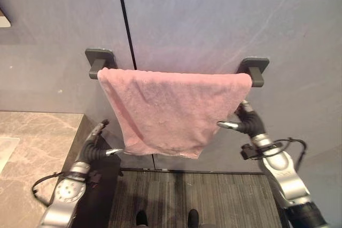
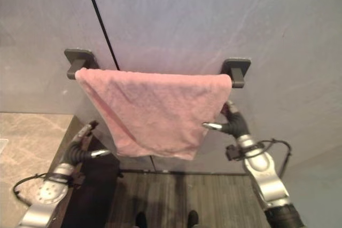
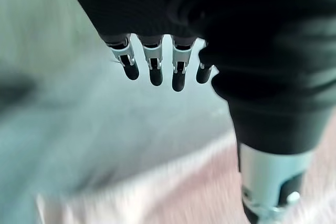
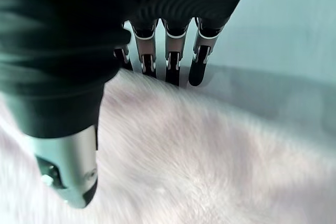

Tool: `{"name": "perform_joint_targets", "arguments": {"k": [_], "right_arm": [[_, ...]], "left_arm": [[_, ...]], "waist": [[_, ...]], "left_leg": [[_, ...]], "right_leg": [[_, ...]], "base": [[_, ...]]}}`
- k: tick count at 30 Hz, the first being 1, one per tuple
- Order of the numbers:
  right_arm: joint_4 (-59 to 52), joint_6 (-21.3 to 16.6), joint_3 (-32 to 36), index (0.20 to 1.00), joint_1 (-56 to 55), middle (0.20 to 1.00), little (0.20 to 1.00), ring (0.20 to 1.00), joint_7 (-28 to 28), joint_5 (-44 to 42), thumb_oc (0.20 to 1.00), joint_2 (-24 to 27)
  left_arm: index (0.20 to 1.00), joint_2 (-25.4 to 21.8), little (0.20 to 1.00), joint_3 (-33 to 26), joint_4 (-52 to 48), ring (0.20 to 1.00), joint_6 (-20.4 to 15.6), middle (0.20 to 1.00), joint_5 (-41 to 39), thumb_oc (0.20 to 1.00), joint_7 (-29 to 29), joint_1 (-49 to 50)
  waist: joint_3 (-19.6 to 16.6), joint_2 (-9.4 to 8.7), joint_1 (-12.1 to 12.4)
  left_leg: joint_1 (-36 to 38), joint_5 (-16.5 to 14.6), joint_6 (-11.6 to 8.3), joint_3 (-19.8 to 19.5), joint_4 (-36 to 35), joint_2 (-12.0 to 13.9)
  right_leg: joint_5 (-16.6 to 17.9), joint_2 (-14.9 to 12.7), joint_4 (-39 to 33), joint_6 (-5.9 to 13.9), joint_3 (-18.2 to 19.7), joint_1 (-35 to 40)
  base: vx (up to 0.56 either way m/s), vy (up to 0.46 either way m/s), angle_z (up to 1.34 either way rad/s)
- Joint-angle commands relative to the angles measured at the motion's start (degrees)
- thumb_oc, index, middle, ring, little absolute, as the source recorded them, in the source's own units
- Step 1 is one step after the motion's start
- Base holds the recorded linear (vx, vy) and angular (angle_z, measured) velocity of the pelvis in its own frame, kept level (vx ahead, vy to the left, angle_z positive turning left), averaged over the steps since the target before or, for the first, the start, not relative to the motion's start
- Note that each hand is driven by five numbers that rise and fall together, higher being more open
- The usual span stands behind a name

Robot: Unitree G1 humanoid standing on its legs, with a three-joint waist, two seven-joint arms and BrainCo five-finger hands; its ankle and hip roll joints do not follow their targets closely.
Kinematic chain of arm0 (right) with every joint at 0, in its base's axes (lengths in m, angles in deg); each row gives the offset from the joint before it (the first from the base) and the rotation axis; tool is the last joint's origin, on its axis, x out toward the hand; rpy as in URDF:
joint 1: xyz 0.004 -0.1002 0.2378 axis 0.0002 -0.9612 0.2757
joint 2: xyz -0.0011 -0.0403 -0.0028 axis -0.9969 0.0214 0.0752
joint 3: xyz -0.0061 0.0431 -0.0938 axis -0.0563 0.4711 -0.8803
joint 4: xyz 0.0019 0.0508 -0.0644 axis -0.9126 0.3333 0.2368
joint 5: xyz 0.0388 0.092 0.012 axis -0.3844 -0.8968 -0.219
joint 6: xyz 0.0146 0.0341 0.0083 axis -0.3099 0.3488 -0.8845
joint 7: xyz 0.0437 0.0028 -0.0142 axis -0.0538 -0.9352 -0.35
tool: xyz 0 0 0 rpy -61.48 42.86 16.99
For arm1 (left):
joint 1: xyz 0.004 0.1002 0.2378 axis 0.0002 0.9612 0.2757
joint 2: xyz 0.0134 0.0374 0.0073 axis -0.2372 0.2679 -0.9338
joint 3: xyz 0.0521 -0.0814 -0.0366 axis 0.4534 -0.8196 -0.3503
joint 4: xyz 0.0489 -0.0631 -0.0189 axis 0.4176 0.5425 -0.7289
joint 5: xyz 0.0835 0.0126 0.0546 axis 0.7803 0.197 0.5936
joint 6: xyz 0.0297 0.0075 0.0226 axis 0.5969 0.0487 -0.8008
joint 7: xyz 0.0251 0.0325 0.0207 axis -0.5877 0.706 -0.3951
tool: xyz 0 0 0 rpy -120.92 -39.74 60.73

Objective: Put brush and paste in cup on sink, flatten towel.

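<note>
desk (image 1: 37, 142): marble top at far left, nothing task-related on the bit I can see. No brush, paste or cup in sight, so can't say how that half of the job stands.

left robot hand (image 1: 95, 143): sits low, just beside the towel's lower-left edge. Fingers look straight-ish and relaxed, thumb sticking out toward the cloth, holding nothing.

towel (image 1: 171, 110): pink, draped over the bar (image 1: 101, 70) on the grey wall. It hangs lopsided, wide along the top and pulled into a narrower skewed flap at the bottom, so not flat yet.

right robot hand (image 1: 243, 121): up by the towel's right edge, just under the right bar mount. Fingers extended over the pile in its wrist view, thumb poking toward the cloth, no pinch that I can make out.

step: flatten-the-towel part, I'd say, both hands flanking it.

next: probably lift both open hands up and away from the towel.
</note>
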Motion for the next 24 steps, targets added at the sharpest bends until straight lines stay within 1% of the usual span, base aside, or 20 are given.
{"name": "perform_joint_targets", "arguments": {"k": [1,2,4,5,6,7,9,10,11,12,14,16,18,19,20,22,23,24], "right_arm": [[-5.9,-4.7,7.3,1.0,-1.4,1.0,1.0,1.0,4.5,8.5,1.0,2.1],[-6.2,-4.6,7.3,1.0,-1.6,1.0,1.0,1.0,4.6,8.6,1.0,2.0],[-9.0,-5.4,11.0,1.0,-0.6,1.0,1.0,1.0,7.2,12.6,1.0,3.3],[-9.9,-5.9,11.4,1.0,-0.1,1.0,1.0,1.0,7.7,13.7,1.0,3.1],[-11.2,-6.4,12.1,1.0,1.2,1.0,1.0,1.0,8.6,15.3,1.0,4.1],[-11.3,-6.4,12.1,1.0,1.4,1.0,1.0,1.0,8.7,15.4,1.0,4.0],[-14.1,-7.3,11.9,1.0,3.9,1.0,1.0,1.0,9.0,17.6,1.0,5.7],[-15.8,-7.9,11.3,1.0,5.7,1.0,1.0,1.0,8.4,18.6,1.0,7.8],[-18.1,-8.5,9.4,1.0,8.9,1.0,1.0,1.0,6.8,18.1,1.0,11.5],[-19.3,-8.8,8.0,1.0,11.3,1.0,1.0,1.0,5.7,18.0,1.0,14.0],[-20.7,-9.1,4.7,1.0,15.6,1.0,1.0,1.0,4.4,17.3,1.0,18.0],[-20.7,-9.2,1.9,1.0,19.8,1.0,1.0,1.0,4.2,17.5,1.0,21.2],[-20.6,-9.1,-0.6,1.0,23.5,1.0,1.0,1.0,3.4,17.6,1.0,25.7],[-20.3,-9.2,-0.9,1.0,23.9,1.0,1.0,1.0,3.4,17.6,1.0,25.8],[-20.1,-9.0,-3.4,1.0,26.7,1.0,1.0,1.0,2.2,17.4,1.0,29.9],[-20.3,-8.8,-5.7,1.0,28.9,1.0,1.0,1.0,0.3,17.8,1.0,33.6],[-20.2,-8.5,-6.8,1.0,29.8,1.0,1.0,1.0,0.0,17.9,1.0,34.5],[-20.0,-8.2,-9.5,1.0,31.5,1.0,1.0,1.0,-1.2,18.6,1.0,35.9]], "left_arm": [[1.0,-3.5,1.0,-7.9,-3.7,1.0,-4.9,1.0,4.1,1.0,4.5,0.5],[1.0,-3.5,1.0,-8.0,-4.0,1.0,-4.7,1.0,4.2,1.0,4.4,0.8],[1.0,-3.7,1.0,-12.1,-6.9,1.0,-5.8,1.0,5.8,1.0,7.1,0.6],[1.0,-3.5,1.0,-12.8,-7.7,1.0,-5.9,1.0,6.0,1.0,7.6,0.5],[1.0,-4.2,1.0,-14.1,-9.2,1.0,-6.6,1.0,7.5,1.0,8.9,-0.1],[1.0,-4.1,1.0,-14.2,-9.4,1.0,-6.6,1.0,7.7,1.0,9.0,-0.1],[1.0,-5.2,1.0,-15.4,-12.5,1.0,-7.3,1.0,9.8,1.0,10.3,-1.6],[1.0,-7.1,1.0,-16.0,-14.8,1.0,-8.1,1.0,11.0,1.0,10.6,-2.9],[1.0,-10.6,1.0,-16.0,-17.4,1.0,-8.9,1.0,12.1,1.0,9.9,-4.4],[1.0,-13.7,1.0,-16.6,-18.7,1.0,-9.4,1.0,13.6,1.0,9.1,-4.9],[1.0,-18.7,1.0,-16.2,-21.1,1.0,-10.5,1.0,14.4,1.0,8.5,-7.1],[1.0,-22.2,1.0,-16.0,-21.4,1.0,-11.1,1.0,14.0,1.0,8.5,-8.9],[1.0,-27.2,1.0,-16.3,-22.0,1.0,-11.5,1.0,15.1,1.0,8.2,-10.0],[1.0,-27.2,1.0,-16.3,-21.9,1.0,-11.5,1.0,15.1,1.0,8.3,-10.1],[1.0,-31.2,1.0,-16.8,-22.9,1.0,-12.0,1.0,14.9,1.0,6.6,-9.5],[1.0,-35.0,1.0,-17.3,-24.5,1.0,-12.3,1.0,15.3,1.0,4.9,-8.6],[1.0,-36.2,1.0,-17.3,-25.0,1.0,-12.4,1.0,15.2,1.0,4.4,-8.5],[1.0,-38.4,1.0,-15.9,-25.6,1.0,-12.7,1.0,14.8,1.0,3.3,-9.0]], "waist": [[-2.1,-1.38,-0.5],[-2.2,-1.41,-0.6],[-2.5,-1.41,-0.5],[-2.5,-1.46,-0.5],[-2.8,-1.5,-0.3],[-2.7,-1.51,-0.4],[-2.8,-1.59,-0.3],[-2.9,-1.62,-0.2],[-3.0,-1.72,-0.2],[-3.0,-1.69,-0.1],[-3.2,-1.8,-0.2],[-3.2,-1.86,-0.2],[-3.2,-1.88,-0.3],[-3.1,-1.85,-0.3],[-2.9,-1.83,-0.3],[-2.7,-1.87,-0.2],[-2.6,-1.85,-0.3],[-2.2,-1.88,-0.5]], "left_leg": [[2.6,-1.8,-1.15,-0.5,0.2,0.2],[2.6,-1.8,-1.15,-0.5,0.2,0.2],[2.9,-2.3,-1.31,-0.6,0.2,0.3],[2.6,-2.0,-1.28,-0.6,0.2,0.3],[2.6,-2.0,-1.34,-0.6,0.2,0.3],[2.6,-2.0,-1.34,-0.6,0.2,0.3],[2.6,-2.1,-1.43,-0.5,0.2,0.3],[2.9,-2.5,-1.56,-0.5,0.2,0.4],[2.6,-2.0,-1.61,-0.4,0.2,0.4],[2.9,-2.5,-1.71,-0.3,0.2,0.4],[2.6,-2.0,-1.75,-0.2,0.2,0.4],[2.6,-2.0,-1.76,-0.2,0.2,0.4],[2.5,-2.0,-1.81,-0.1,0.2,0.3],[2.5,-2.0,-1.81,0.0,0.2,0.3],[2.5,-1.9,-1.84,0.2,0.2,0.3],[2.3,-1.8,-1.9,0.3,0.2,0.2],[2.2,-1.8,-1.93,0.3,0.2,0.2],[1.9,-1.6,-2.0,0.4,0.2,0.1]], "right_leg": [[-0.7,-4.4,0.4,5.77,-0.4,3.1],[-0.8,-4.4,0.4,5.77,-0.5,3.1],[-1.2,-4.4,0.4,5.9,-0.5,3.4],[-0.9,-4.5,0.4,5.83,-0.4,3.1],[-0.8,-4.5,0.4,5.86,-0.5,3.1],[-0.8,-4.5,0.4,5.87,-0.4,3.1],[-0.8,-4.5,0.4,5.93,-0.3,2.9],[-1.0,-4.5,0.4,6.09,-0.2,3.1],[-0.6,-4.5,0.4,6.06,0.0,2.7],[-0.9,-4.5,0.4,6.17,0.1,2.9],[-0.5,-4.5,0.4,6.09,0.3,2.5],[-0.4,-4.5,0.4,6.15,0.4,2.5],[-0.2,-4.5,0.4,6.28,0.5,2.3],[-0.2,-4.5,0.4,6.28,0.6,2.3],[0.0,-4.6,0.4,6.43,0.8,2.0],[0.2,-4.6,0.4,6.57,0.8,1.7],[0.3,-4.6,0.4,6.61,0.9,1.6],[0.5,-4.6,0.4,6.73,0.8,1.4]], "base": [[0.0,0.0,0.0],[0.0,0.0,0.0],[0.0,0.0,0.0],[0.0,0.0,0.0],[0.0,0.0,0.0],[0.0,0.0,0.0],[0.0,0.0,0.0],[0.0,0.0,0.0],[0.0,0.0,0.0],[-0.04,0.005,-0.01],[0.0,0.0,0.0],[0.0,0.0,0.0],[0.0,0.0,0.0],[0.0,0.0,0.0],[0.0,0.0,0.0],[0.0,0.0,0.0],[0.0,0.015,-0.04],[-0.01,0.018,-0.06]]}}
